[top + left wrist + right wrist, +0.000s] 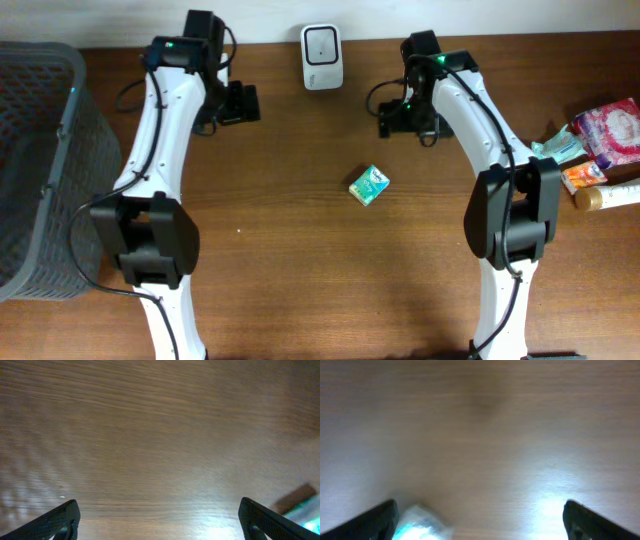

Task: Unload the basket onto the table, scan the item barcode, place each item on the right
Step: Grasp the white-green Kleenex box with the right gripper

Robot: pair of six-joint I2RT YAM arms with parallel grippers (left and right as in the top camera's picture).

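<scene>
Left gripper (159,521) and right gripper (480,521) both stand spread wide, holding nothing, above the wooden desk (300,280). The small green packet (368,186) lies on the desk between the arms, nearer the right gripper, touching neither. A white scanner (322,56) stands at the far edge, well apart from the packet.

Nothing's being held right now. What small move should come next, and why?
Probably lower the right gripper toward the small green packet: it lies loose in the middle, closest to that open, empty gripper, and must reach the white scanner box.
</scene>
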